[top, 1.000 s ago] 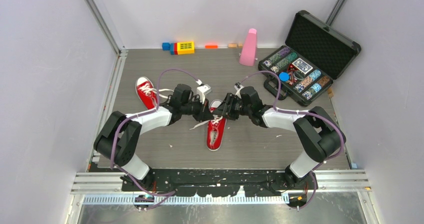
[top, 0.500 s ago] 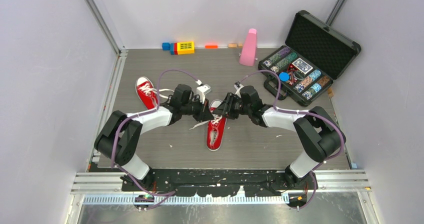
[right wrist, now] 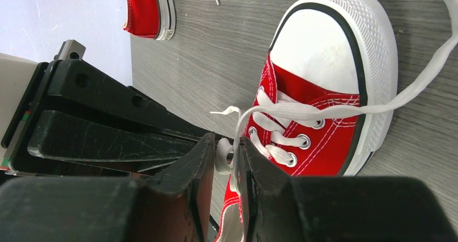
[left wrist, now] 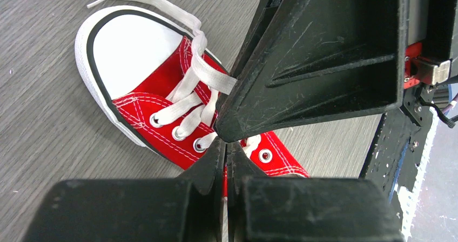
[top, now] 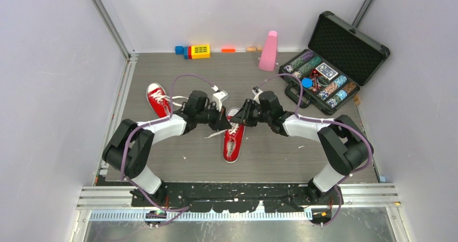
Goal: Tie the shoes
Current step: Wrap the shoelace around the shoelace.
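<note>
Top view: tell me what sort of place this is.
Probably a robot lab cell: left arm and right arm bolted to a walled-in table, with practice props lying about: shoes, toy blocks, a chip case.

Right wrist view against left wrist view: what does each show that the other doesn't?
Right wrist only: the right gripper part open around a white lace, and the second red canvas sneaker at the top edge. Left wrist only: the left gripper shut beside the eyelets, and the black base plate. Both: the near red canvas sneaker with white toe cap on the grey wood-grain tabletop.
</note>
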Available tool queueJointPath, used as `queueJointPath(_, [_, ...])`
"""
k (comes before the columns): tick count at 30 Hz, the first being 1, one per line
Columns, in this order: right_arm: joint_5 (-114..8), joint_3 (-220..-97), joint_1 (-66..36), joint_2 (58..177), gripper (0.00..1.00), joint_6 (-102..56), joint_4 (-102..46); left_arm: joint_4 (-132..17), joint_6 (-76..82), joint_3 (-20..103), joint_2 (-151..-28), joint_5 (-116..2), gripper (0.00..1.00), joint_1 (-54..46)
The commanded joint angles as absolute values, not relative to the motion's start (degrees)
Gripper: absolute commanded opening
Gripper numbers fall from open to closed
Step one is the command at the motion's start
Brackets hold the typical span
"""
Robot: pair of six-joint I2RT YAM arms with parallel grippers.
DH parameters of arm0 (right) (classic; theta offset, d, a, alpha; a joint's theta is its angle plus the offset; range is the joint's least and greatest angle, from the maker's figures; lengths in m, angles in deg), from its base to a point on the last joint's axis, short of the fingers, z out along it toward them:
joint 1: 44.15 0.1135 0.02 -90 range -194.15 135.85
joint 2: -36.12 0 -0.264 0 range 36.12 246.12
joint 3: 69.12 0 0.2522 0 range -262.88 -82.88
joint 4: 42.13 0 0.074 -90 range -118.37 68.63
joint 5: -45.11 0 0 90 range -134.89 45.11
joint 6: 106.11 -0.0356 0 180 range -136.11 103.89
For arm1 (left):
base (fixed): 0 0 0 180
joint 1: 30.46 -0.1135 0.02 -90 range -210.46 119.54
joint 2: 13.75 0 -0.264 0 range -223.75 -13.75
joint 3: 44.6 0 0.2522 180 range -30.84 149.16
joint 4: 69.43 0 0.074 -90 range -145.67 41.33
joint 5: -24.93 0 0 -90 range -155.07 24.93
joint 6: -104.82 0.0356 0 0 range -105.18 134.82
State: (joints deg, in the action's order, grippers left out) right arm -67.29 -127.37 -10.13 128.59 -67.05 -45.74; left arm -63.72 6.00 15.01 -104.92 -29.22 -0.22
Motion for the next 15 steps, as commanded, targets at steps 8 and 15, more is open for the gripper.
queueJointPath(8, [-67.75,-129.01,-10.07,128.57,0.43,-66.26,-46.80,-66.52,6.47,16.09,-103.84,-28.09,0.00,-0.56])
queueJointPath(15, [-68.43,-129.16,-10.05,129.72,0.41,-66.84,-47.66,-66.61,6.47,16.82,-104.47,-27.77,0.00,-0.52])
